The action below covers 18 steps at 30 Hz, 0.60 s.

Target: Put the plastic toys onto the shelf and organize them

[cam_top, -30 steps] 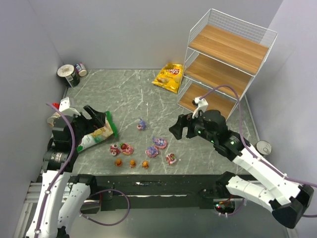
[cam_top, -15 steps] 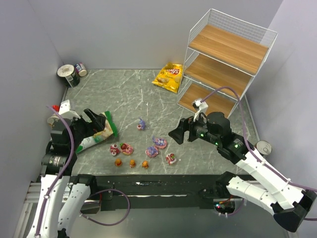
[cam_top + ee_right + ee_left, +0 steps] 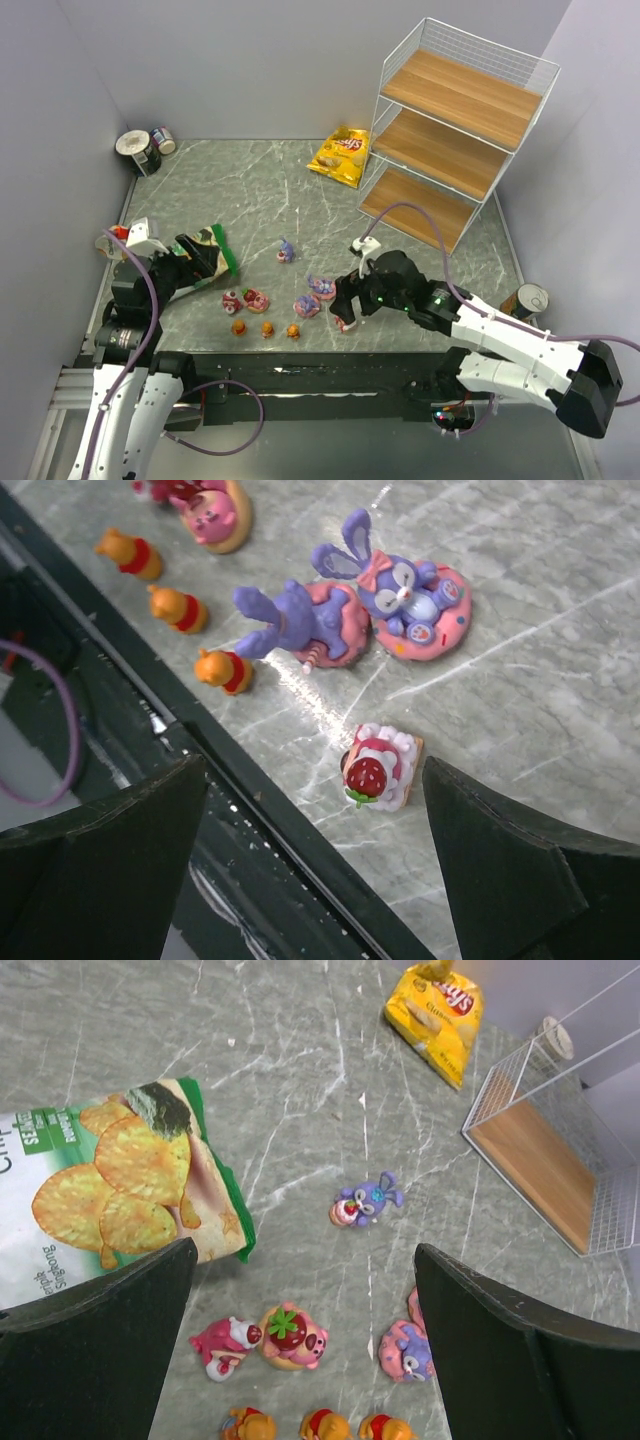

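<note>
The toys lie near the table's front edge: three orange ones [image 3: 267, 328] in a row, pink strawberry ones [image 3: 245, 298], purple-pink ones [image 3: 314, 297] and one purple toy [image 3: 286, 252] apart. My right gripper [image 3: 345, 303] is open and low over a strawberry-cake toy [image 3: 378, 765], which lies between its fingers [image 3: 520, 860], nearer the right one. My left gripper [image 3: 305, 1255] is open and empty, above the green chip bag. The white wire shelf [image 3: 450, 130] stands at the back right with bare boards.
A green chip bag [image 3: 200, 265] lies under my left gripper, a yellow chip bag [image 3: 342, 155] by the shelf's foot. Tin cans [image 3: 140, 150] stand at the back left corner, another can [image 3: 528, 298] at the right edge. The black front rail [image 3: 250, 810] runs close to the strawberry-cake toy.
My right arm has swung left and down from mid-table to just over the strawberry-cake toy at the front edge. My left arm has drawn back a little toward the front edge.
</note>
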Each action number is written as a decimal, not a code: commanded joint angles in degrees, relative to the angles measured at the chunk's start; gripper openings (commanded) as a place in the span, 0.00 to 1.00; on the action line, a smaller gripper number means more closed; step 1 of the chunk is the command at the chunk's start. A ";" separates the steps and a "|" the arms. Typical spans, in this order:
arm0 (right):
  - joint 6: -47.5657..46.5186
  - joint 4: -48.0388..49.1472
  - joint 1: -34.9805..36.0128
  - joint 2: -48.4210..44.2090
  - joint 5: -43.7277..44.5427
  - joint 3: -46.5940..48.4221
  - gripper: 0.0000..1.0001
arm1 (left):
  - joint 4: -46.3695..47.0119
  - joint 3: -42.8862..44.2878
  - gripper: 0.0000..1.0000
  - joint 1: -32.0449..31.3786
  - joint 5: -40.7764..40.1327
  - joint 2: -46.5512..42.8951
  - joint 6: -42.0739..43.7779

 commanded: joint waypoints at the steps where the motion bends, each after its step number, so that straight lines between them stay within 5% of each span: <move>1: 4.23 0.71 3.74 1.02 11.39 0.85 0.96 | 3.18 0.49 0.96 0.22 0.23 -1.13 -0.84; 18: 34.02 -6.23 14.02 2.42 31.51 -1.35 0.90 | 3.09 0.58 0.96 0.31 -0.39 -0.78 -0.57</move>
